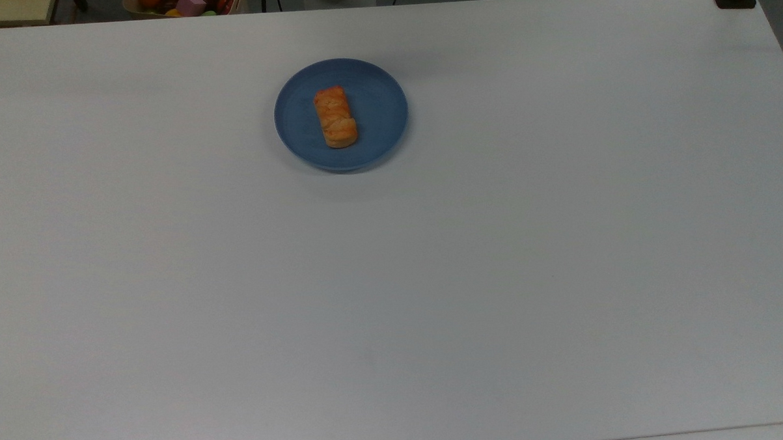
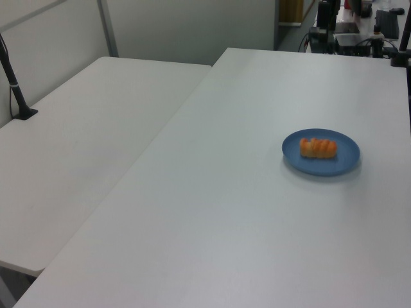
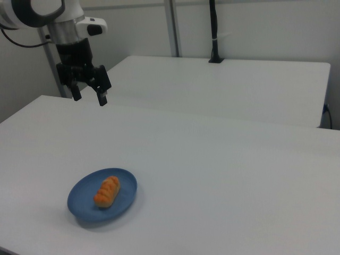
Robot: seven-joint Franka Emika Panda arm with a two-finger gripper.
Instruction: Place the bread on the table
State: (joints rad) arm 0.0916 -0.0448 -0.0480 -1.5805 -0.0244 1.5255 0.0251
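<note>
In the right view, the claw (image 3: pixel 90 96) hangs at far left above the worktop (image 3: pixel 223 159), its fingers spread apart and empty. Nearer, well apart from it, the bread (image 3: pixel 107 192) lies on the blue plate (image 3: pixel 79 204).

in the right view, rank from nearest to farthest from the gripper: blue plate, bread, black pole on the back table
Nearest first from the gripper:
1. Blue plate, below it at the right view's lower left.
2. Bread, on the plate, too close to call against the plate.
3. Black pole, upright on the back table.
</note>
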